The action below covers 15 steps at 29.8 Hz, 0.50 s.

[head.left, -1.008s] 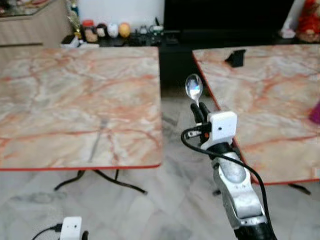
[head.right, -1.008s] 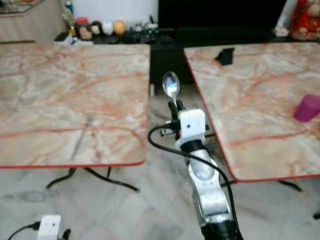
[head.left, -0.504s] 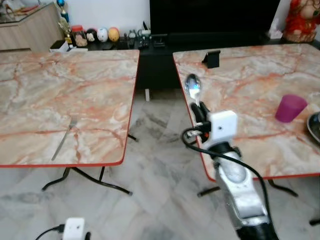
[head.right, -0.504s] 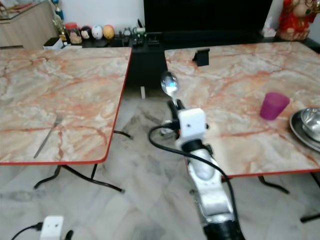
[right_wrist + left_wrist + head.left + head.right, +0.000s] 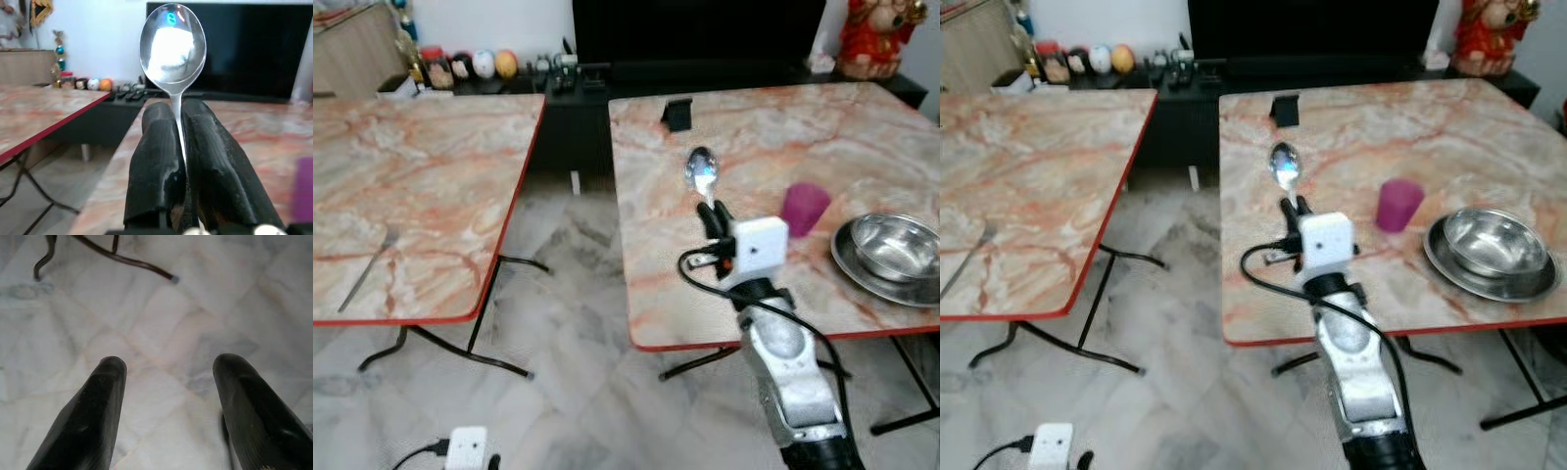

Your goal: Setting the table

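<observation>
Nearest the camera, at 7 o'clock in the head views, the left pincer (image 5: 166, 406) hangs low over the pale marble floor (image 5: 161, 318), its two black fingers (image 5: 85, 421) spread wide with nothing between them; a dark worktop foot (image 5: 171, 279) rests on the tiles beyond.

At 5 o'clock the silver right arm rises from the lower edge, and the right pincer (image 5: 713, 217) is raised above the near edge of the right-hand worktop (image 5: 656, 294). Its fingers (image 5: 156, 161) are closed tightly on the thin handle of a metal spoon (image 5: 701, 174), which stands upright with its bowl uppermost and facing the wrist camera.

On the same marble-patterned, red-edged worktop, at 3 o'clock from the spoon, stands a purple cup (image 5: 804, 208). Just beside it, farther toward 3 o'clock, a steel bowl (image 5: 891, 245) sits on a steel plate (image 5: 862, 274) near the worktop's front edge. At 12 o'clock, near the far edge, is a small black stand (image 5: 676, 114).

At 9 o'clock, across a gap of floor, a second worktop (image 5: 431, 176) of the same pattern carries a fork (image 5: 369, 266) lying near its front edge.

Farthest away, at 12 o'clock, a low dark cabinet holds a large black screen (image 5: 695, 29), with small round ornaments (image 5: 480, 65) at 11 o'clock and a red figurine (image 5: 871, 39) at 1 o'clock.
</observation>
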{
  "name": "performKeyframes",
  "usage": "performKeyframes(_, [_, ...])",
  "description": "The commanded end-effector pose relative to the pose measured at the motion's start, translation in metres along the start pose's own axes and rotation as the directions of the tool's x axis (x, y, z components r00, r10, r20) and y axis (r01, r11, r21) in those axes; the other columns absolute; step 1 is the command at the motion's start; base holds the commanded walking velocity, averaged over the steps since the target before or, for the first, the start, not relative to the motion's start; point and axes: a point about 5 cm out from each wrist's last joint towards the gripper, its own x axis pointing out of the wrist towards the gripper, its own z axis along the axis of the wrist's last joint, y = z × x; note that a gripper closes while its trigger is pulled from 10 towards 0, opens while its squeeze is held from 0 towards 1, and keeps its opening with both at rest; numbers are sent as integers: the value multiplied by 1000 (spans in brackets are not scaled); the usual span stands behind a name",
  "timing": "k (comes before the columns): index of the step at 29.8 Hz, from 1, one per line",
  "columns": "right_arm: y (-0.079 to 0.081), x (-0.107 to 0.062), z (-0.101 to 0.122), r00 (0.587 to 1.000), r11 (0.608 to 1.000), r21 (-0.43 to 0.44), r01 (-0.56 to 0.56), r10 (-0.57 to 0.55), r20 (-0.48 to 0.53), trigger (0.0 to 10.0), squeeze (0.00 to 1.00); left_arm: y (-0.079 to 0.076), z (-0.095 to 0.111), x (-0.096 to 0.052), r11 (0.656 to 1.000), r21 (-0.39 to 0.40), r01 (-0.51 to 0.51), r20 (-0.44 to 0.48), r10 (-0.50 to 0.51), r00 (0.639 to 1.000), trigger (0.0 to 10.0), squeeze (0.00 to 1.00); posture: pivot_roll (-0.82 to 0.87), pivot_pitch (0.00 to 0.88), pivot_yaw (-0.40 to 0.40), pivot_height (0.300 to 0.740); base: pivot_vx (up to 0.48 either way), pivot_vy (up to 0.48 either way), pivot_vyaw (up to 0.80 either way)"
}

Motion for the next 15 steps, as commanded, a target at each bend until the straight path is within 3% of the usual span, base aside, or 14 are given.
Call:
performKeyframes(1, [10, 3, 5, 999, 999, 14, -31, 30, 18, 10000, 0, 7, -2, 0, 1000, 27, -9, -10, 9, 1000, 10000, 0, -118, 0, 42, 732, 0, -334, 0])
performKeyframes(15, [8, 7, 8, 999, 1000, 12, -24, 23, 23, 10000, 0, 6, 0, 0, 1000, 17, -14, -1, 14, 1000, 10000, 0, -116, 0, 36, 732, 0, -328, 0])
